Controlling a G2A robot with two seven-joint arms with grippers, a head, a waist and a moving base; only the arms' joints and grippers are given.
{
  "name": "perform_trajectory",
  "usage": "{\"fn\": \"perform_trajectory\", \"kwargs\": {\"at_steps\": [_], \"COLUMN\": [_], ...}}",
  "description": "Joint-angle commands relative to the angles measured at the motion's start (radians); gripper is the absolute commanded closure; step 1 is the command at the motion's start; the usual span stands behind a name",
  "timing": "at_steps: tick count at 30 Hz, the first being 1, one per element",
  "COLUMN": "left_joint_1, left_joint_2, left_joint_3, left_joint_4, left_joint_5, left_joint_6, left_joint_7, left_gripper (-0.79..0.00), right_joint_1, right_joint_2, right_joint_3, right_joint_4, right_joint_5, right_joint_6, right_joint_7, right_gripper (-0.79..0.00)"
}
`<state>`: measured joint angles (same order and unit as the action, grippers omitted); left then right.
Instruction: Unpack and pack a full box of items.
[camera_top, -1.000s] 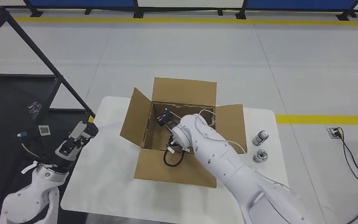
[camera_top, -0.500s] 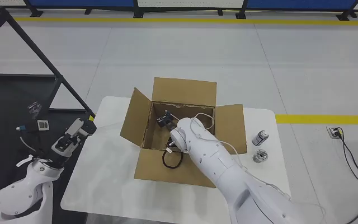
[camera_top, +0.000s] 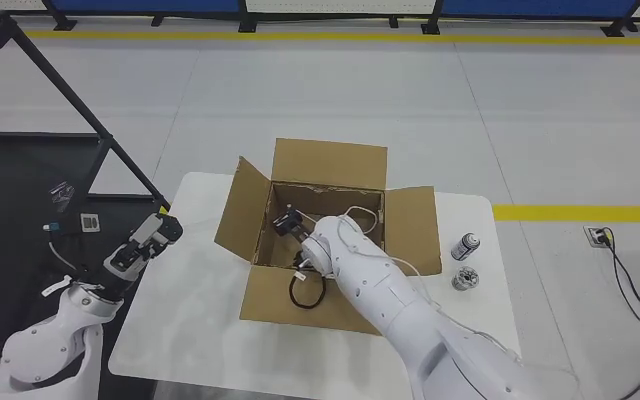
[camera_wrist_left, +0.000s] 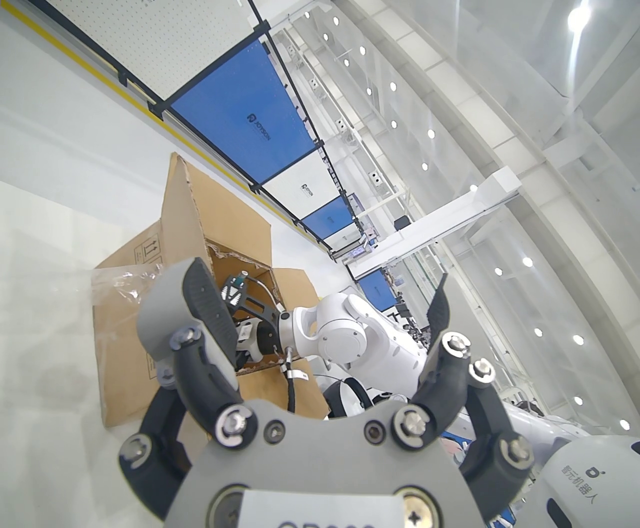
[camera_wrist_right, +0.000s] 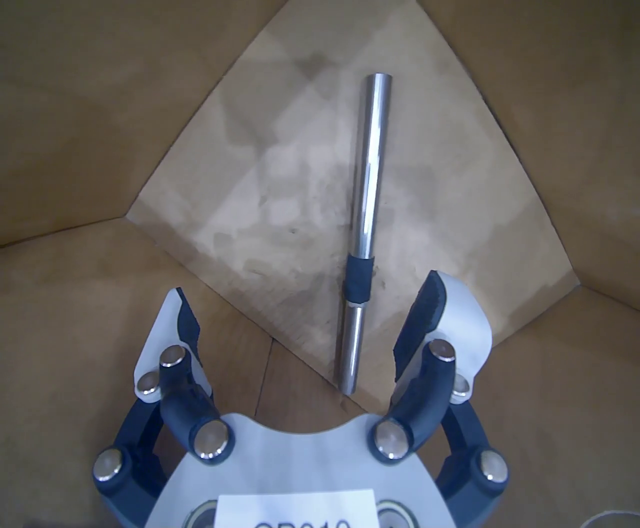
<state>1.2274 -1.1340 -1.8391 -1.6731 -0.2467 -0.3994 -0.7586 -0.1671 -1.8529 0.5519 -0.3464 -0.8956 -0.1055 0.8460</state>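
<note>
Over the white surface, top view: a brown cardboard box stands with its flaps open. The right pincer is down inside it, near the left wall. The left pincer hangs at the surface's left edge, well apart from the box. Two small metal canisters sit near the right flap.

Left wrist view: the left pincer is spread wide, nothing between its pads.

Right wrist view: a polished steel rod with a dark blue band lies flat on the box floor. The right pincer is wide open and empty. The rod's near end shows between its pads, with no contact apparent.

Assessment: the rod appears rigid, dense and slick, and round stock may roll or slip. Hold is best taken across the blue band, which likely grips better. That band sits off-centre, so the long end may droop.
</note>
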Motion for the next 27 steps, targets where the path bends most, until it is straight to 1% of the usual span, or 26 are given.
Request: {"fn": "perform_trajectory", "kwargs": {"at_steps": [1,8,18,20,21,23,27], "left_joint_1": [0.002,0.007,0.011,0.011,0.012,0.014,0.018], "left_joint_2": [0.001,0.005,0.010,0.012,0.012,0.013,0.016], "left_joint_3": [0.002,0.020,0.030,0.032,0.033,0.034,0.034], "left_joint_4": [-0.002,-0.011,-0.011,-0.011,-0.011,-0.011,-0.012], "left_joint_5": [0.002,0.007,0.004,0.004,0.004,0.001,-0.001], "left_joint_6": [0.002,0.002,-0.007,-0.008,-0.009,-0.012,-0.016], "left_joint_7": [0.009,0.038,0.064,0.068,0.071,0.073,0.081], "left_gripper": [-0.785,-0.785,-0.785,-0.785,-0.785,-0.785,-0.785], "right_joint_1": [-0.003,-0.024,-0.096,-0.110,-0.117,-0.135,-0.150], "right_joint_2": [0.006,0.036,0.098,0.116,0.126,0.143,0.177], "right_joint_3": [0.007,0.036,0.080,0.101,0.112,0.129,0.172], "right_joint_4": [-0.019,-0.118,-0.328,-0.371,-0.390,-0.429,-0.445], "right_joint_5": [0.000,-0.008,-0.072,-0.104,-0.130,-0.169,-0.259], "right_joint_6": [-0.018,-0.065,-0.091,-0.063,-0.032,-0.013,0.046], "right_joint_7": [0.007,0.059,0.197,0.200,0.200,0.215,0.249], "right_gripper": [-0.785,-0.785,-0.785,-0.785,-0.785,-0.785,-0.785]}}
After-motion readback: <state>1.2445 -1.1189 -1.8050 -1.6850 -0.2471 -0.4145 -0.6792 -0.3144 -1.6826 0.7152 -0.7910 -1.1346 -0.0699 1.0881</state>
